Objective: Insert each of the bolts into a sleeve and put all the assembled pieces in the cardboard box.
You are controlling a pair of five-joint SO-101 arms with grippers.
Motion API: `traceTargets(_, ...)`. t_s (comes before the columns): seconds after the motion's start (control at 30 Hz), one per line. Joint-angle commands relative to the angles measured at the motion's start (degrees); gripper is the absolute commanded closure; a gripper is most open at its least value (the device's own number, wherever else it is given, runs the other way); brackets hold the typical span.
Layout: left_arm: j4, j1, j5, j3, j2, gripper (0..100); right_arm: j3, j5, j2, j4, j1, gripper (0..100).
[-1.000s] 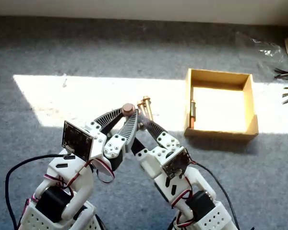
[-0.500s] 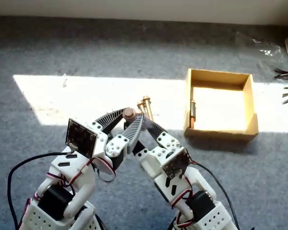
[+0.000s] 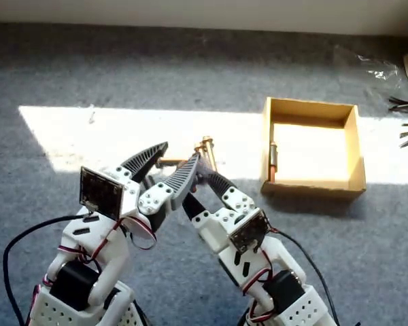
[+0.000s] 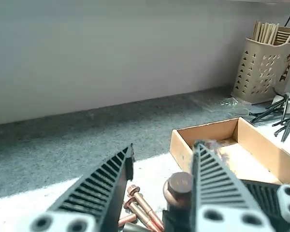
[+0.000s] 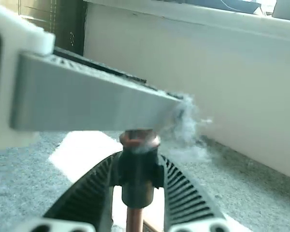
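Right wrist view has the right gripper (image 5: 137, 164) clamped on the black sleeve (image 5: 135, 183), with the bolt (image 5: 139, 138) seated in it - copper head on top, shank poking out below. The long axis runs near vertical, head up, across the fingers.

The left gripper (image 4: 164, 147) stands partly open on either side of the head, holding nothing. The piece is held between the 2 arms, above the loose bolts (image 3: 205, 146) and near the box (image 3: 311, 109), where 1 assembled piece (image 3: 273, 159) lies along a side wall.

Insertion looks done for this bolt, so the step in hand is likely the hand-off to boxing. Next, the right arm would swing over the box rim, keeping the head uppermost so the bolt cannot slide out, then open low inside - with the left fingers clear of the path.
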Motion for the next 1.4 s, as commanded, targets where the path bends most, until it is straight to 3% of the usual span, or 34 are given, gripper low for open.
traceTargets(0.0,-1.58,-2.59,0.35,-0.84,-0.48,81,-0.92,0.44,-0.84,-1.27,1.01,99.3)
traceTargets(0.47,-1.41,-6.46,0.44,-0.66,-0.57,81,2.07,0.35,-0.84,1.80,14.64,99.3)
traceTargets(0.63,-1.32,-8.84,0.26,1.80,-0.57,93,2.15,0.35,-0.75,2.51,16.04,99.3)
traceTargets(0.73,-1.49,-8.48,0.26,5.32,-0.57,100,1.71,0.35,-0.75,8.57,17.71,99.3)
traceTargets(1.07,-1.58,-8.84,0.18,13.05,-0.57,99,-5.14,0.53,-0.57,18.77,28.88,99.4)
traceTargets(1.37,-0.09,-8.48,-5.71,13.85,-0.57,99,-15.69,3.08,-0.48,29.41,29.76,99.4)
